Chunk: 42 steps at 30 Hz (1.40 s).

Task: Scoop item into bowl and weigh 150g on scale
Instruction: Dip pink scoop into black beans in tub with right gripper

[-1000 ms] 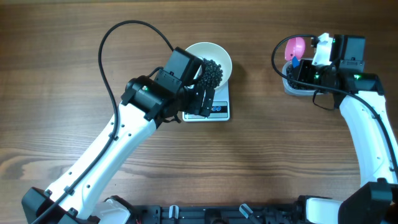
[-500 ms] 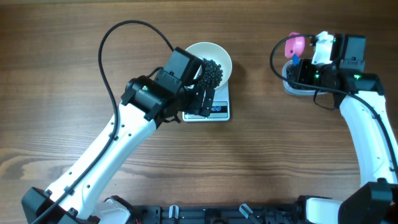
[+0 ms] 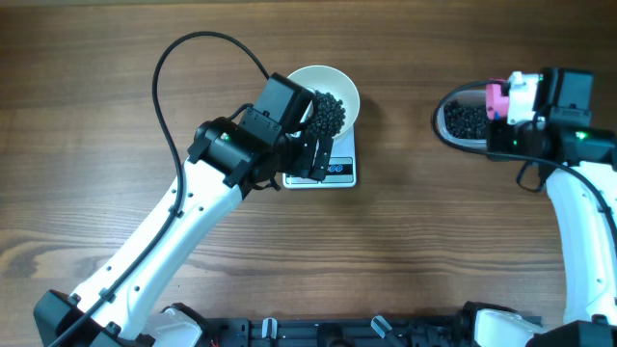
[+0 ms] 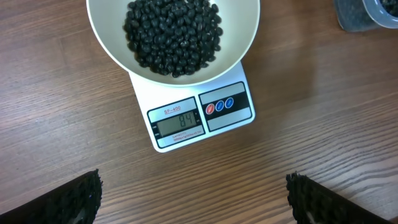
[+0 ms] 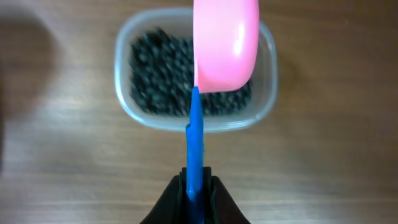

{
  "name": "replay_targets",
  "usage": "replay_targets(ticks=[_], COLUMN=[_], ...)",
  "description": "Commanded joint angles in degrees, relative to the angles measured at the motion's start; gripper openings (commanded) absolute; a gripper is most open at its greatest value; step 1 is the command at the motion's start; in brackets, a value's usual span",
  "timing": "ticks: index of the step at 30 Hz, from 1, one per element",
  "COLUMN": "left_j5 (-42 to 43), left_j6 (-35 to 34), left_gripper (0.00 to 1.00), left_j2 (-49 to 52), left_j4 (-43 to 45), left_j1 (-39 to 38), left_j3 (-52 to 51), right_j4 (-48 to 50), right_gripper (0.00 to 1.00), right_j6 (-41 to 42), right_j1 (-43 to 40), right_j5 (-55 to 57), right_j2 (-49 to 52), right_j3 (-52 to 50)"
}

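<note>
Wooden table (image 3: 434, 251), bowl (image 4: 239, 43) on scale (image 4: 200, 119), right gripper (image 5: 196, 186) clamping scoop (image 5: 227, 43)

The overhead view looks straight down from high up, taking in the bench (image 3: 405, 251) and both arms. The left wrist view faces down, close over the scale (image 4: 199, 118) and bowl (image 4: 242, 37), with the left fingers (image 4: 68, 199) at its bottom corners. The right wrist view sits close above the tub (image 5: 127, 106), with the right fingers (image 5: 168, 202) and scoop (image 5: 227, 43) in frame. The overhead view shares all of these. The tub also clips the left wrist view's top right corner.
</note>
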Motion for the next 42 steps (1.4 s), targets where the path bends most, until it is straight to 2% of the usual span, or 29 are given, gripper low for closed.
replay_targets(ticks=[1, 6, 20, 24, 33, 36, 42], left_j5=[-0.52, -0.55, -0.52, -0.55, -0.55, -0.52, -0.55], left_j6=[0.74, 0.74, 0.72, 0.74, 0.72, 0.74, 0.74], left_gripper=[1.00, 1.00, 1.00, 1.00, 1.00, 1.00, 1.00], left_j2=[-0.76, -0.79, -0.76, -0.76, -0.76, -0.79, -0.79], left_j4=[-0.02, -0.02, -0.02, -0.02, -0.02, -0.02, -0.02], left_j1=[-0.20, -0.20, -0.20, -0.20, -0.20, -0.20, -0.20], left_j3=[0.90, 0.90, 0.90, 0.90, 0.90, 0.90, 0.90], right_j4=[-0.70, -0.07, 3.67, 3.56, 3.58, 3.34, 2.08], right_gripper=[0.04, 0.04, 0.04, 0.04, 0.04, 0.04, 0.04], right_j6=[-3.37, -3.34, -3.28, -3.30, -3.50, -5.33, -6.97], right_j1=[-2.43, -4.00, -4.00, -4.00, -4.00, -4.00, -4.00], right_j5=[1.38, -2.03, -2.43, -8.00, -15.30, -21.05, -21.42], right_j2=[-0.13, 2.71, 12.15, 14.36, 14.78, 14.78, 14.78], right_j3=[0.44, 0.17, -0.07, -0.07, -0.09, -0.09, -0.09])
